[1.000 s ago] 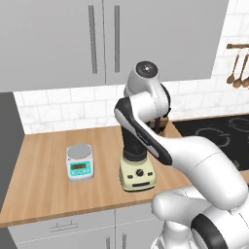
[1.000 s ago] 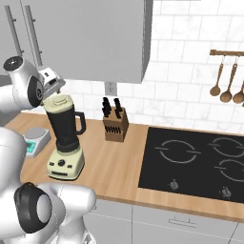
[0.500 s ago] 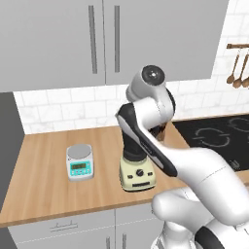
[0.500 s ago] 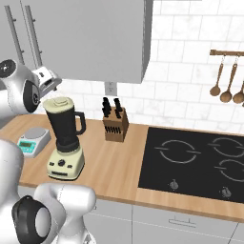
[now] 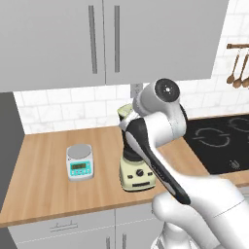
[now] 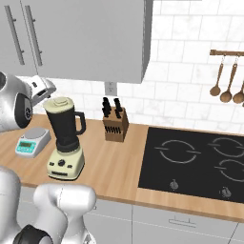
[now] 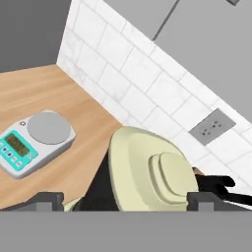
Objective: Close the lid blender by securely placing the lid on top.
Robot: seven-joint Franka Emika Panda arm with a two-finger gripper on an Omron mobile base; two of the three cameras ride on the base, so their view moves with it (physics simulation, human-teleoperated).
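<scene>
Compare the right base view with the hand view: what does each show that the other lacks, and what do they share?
Right base view alone: the whole knife block, the black cooktop, the wooden spoons hanging on the wall, and the blender in full, from jar to cream base with dial.

Hand view alone: a close look down on the lid's raised centre knob, and the two dark fingers wide apart at the bottom edge.

Both: the lid sitting on the jar's mouth, the scale beside it, the wall outlet, the wooden counter.
</scene>
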